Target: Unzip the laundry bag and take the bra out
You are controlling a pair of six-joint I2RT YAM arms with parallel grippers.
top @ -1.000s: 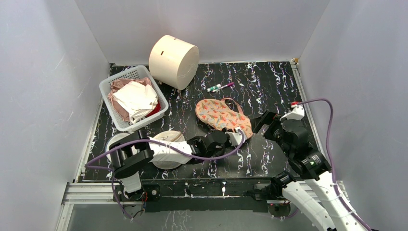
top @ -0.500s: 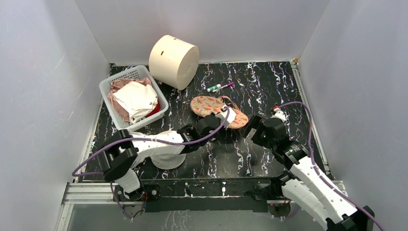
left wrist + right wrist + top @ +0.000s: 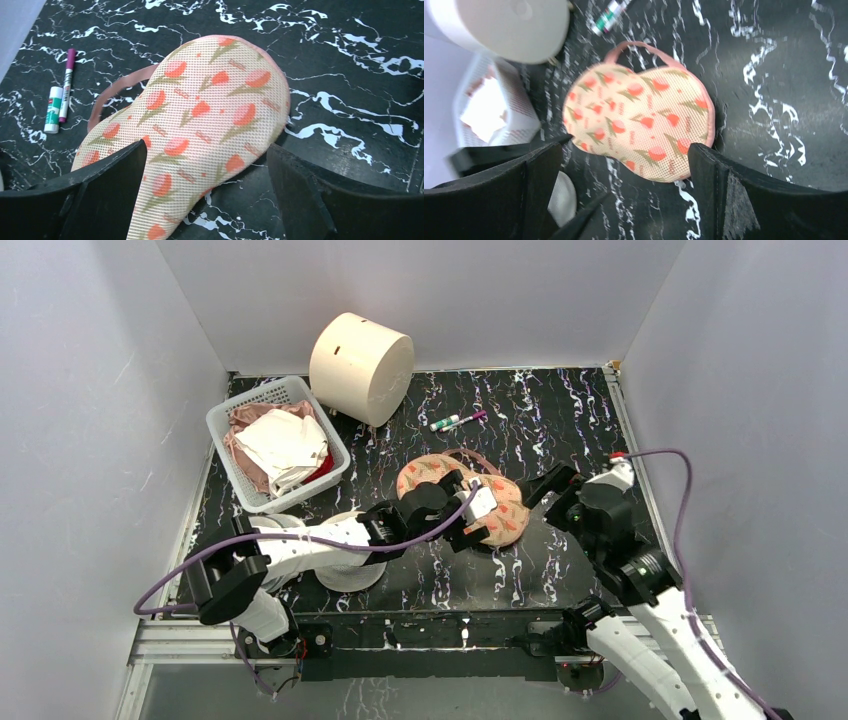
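The laundry bag (image 3: pixel 215 100) has just slid a bit nearer us on the black table (image 3: pixel 560 410) and lies flat, still zipped, under our left gripper (image 3: pixel 207 147), spread wide like our right gripper (image 3: pixel 625 150), so unzipping hasn't started.

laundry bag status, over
Left gripper open, straddling the laundry bag. Right gripper open, hovering beside it. Bag looks closed, no bra showing. Markers together behind.
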